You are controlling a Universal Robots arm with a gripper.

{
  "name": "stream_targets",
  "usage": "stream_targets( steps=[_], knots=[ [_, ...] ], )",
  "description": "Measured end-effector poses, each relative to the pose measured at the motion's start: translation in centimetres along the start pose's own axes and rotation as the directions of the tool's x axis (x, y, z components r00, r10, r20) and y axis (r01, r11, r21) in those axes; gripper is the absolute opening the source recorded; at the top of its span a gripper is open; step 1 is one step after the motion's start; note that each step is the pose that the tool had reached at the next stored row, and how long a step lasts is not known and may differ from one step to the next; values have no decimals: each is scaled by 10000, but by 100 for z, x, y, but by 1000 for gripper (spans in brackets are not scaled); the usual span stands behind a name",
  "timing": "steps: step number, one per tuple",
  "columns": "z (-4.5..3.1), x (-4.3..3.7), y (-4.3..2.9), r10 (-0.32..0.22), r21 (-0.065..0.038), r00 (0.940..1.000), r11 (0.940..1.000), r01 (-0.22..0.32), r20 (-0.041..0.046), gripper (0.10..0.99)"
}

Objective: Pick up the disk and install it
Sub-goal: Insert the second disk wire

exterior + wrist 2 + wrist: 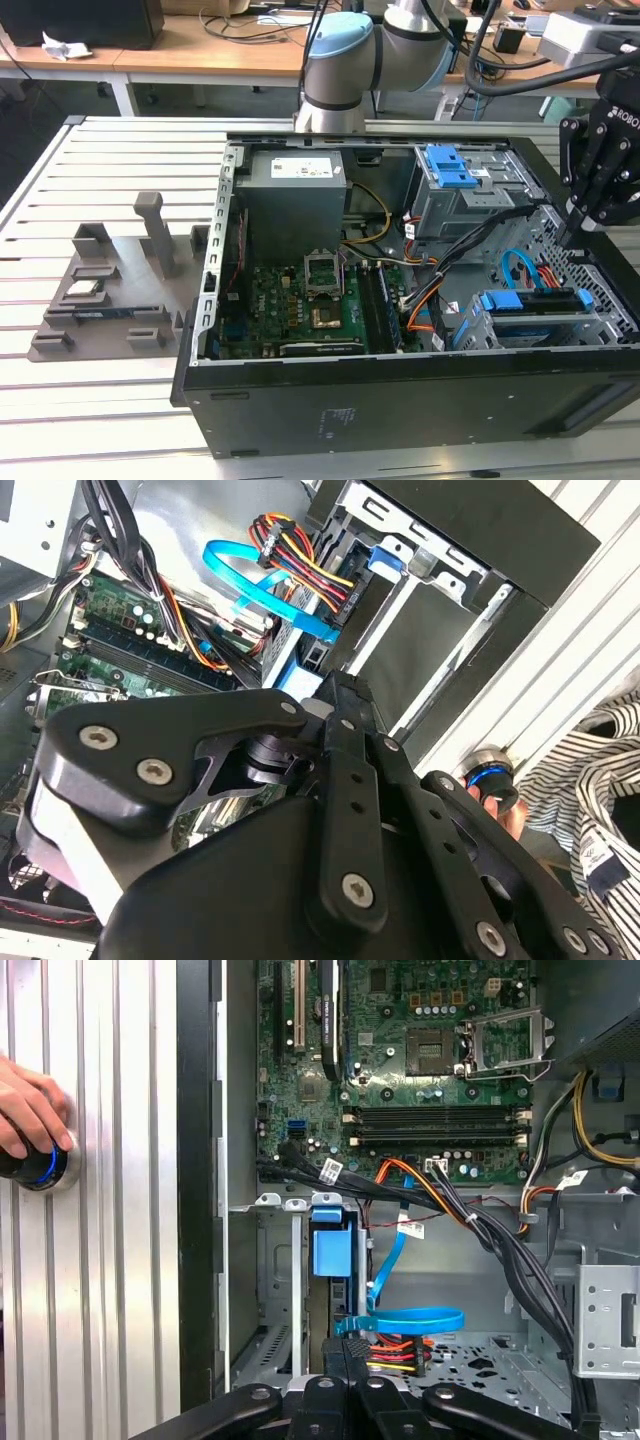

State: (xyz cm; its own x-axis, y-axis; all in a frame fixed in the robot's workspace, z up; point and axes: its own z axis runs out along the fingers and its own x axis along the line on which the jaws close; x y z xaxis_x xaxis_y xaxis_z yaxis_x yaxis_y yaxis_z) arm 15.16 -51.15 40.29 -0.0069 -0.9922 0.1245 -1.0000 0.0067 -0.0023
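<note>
1. I have the slatted metal table (110, 150) in front of me, with the open computer case (400, 400) lying on its side on it; the case takes up most of the exterior view's right.
2. Inside the case I see the green motherboard (300, 300), the grey power supply (295, 205) behind it, and a drive cage (465, 195) with blue clips.
3. On the exterior view's left a grey parts tray (110, 290) sits right beside the case.
4. My gripper (600, 160) hangs over the case's edge at the exterior view's right, above the lower drive bay (540, 315). The jaws are clenched, and I see nothing clearly held between them.
5. The disk (530, 302), as far as I can judge, is the blue-framed unit already sitting in that lower bay; in the first wrist view its blue frame (332, 1250) shows in the bay slot. So installation looks largely done, though full seating is not confirmed.
6. A person's hand (30, 1110) rests on a round knob (40, 1165) on the table.
</note>
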Motion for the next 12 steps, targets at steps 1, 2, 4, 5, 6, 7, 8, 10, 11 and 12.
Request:
stream_targets(
  steps=[1,2,4,5,6,7,8,10,11,12],
  knots=[
    [0,0,0,0,0,10000,10000,0,0,106],
    [0,0,0,0,0,10000,10000,0,1,106],
    [0,0,0,0,0,10000,10000,0,2,106],
    [0,0,0,0,0,10000,10000,0,3,106],
    [0,0,0,0,0,10000,10000,0,4,106],
    [0,0,0,0,0,10000,10000,0,5,106],
    [0,0,0,0,0,10000,10000,0,5,106],
    [0,0,0,0,0,10000,10000,0,9,106],
    [0,0,0,0,0,10000,10000,0,9,106],
    [0,0,0,0,0,10000,10000,0,10,106]
  ],
)
